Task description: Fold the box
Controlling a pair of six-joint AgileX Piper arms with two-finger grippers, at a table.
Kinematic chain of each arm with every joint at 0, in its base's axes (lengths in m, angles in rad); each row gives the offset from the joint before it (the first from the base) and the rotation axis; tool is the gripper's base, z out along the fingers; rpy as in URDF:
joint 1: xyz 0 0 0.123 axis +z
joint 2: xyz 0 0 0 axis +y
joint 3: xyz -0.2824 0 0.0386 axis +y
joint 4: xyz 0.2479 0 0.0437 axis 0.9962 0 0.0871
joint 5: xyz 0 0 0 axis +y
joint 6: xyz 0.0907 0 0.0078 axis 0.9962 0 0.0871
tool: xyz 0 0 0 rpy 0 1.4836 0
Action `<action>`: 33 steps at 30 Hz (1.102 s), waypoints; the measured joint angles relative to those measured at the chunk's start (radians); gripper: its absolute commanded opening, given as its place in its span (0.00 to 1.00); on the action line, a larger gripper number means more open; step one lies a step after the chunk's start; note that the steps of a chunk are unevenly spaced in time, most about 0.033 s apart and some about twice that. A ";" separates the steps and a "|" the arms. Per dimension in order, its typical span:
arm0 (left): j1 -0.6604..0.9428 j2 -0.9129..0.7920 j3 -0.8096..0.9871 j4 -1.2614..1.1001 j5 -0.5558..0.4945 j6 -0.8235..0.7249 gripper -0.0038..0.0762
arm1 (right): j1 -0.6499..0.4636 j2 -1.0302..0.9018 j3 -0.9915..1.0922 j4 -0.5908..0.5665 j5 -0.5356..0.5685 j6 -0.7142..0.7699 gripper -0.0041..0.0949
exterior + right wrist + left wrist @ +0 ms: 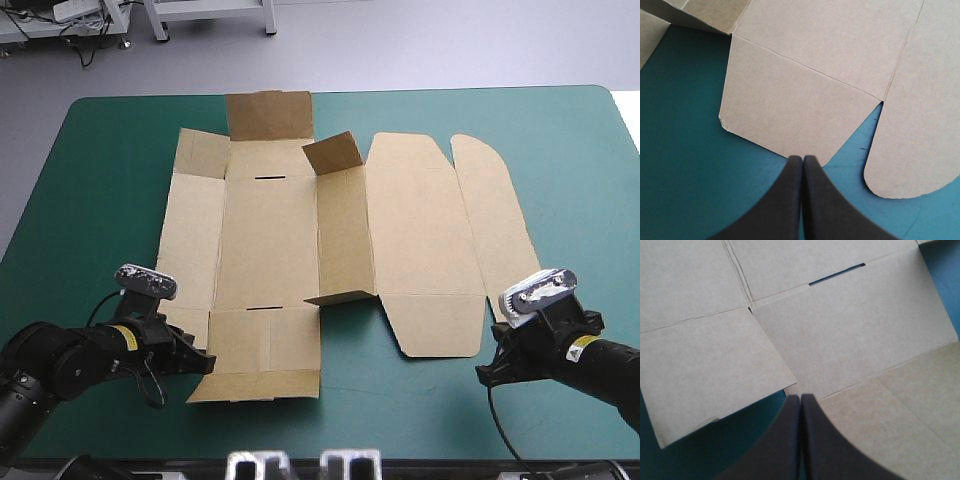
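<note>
While the box (270, 240) is hardly folded yet, the left gripper (800, 396) and right gripper (803, 157) are each shut, empty, at its near edge.

Bright, even overhead light throws soft, short shadows (beside the raised flaps (333, 152)) on the box (268, 235).

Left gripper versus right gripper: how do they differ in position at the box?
The left gripper points at the notch between the box's side flap and near end flap, partly over board; the right gripper points at the right panel's near flap, over the teal-green cover. The left sits at the box's left end, the right at its right end. Both are shut, holding nothing.
</note>
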 measured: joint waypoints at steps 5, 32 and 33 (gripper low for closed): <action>0.000 0.000 0.000 0.000 0.000 0.000 0.04 | 0.000 0.000 0.000 0.000 0.000 0.000 0.02; 0.005 0.226 -0.267 -0.055 0.000 0.123 0.07 | 0.000 0.000 -0.001 0.001 -0.001 0.000 0.02; 0.012 0.251 -0.288 -0.061 0.006 0.139 0.07 | 0.000 0.000 -0.001 0.001 -0.001 0.000 0.02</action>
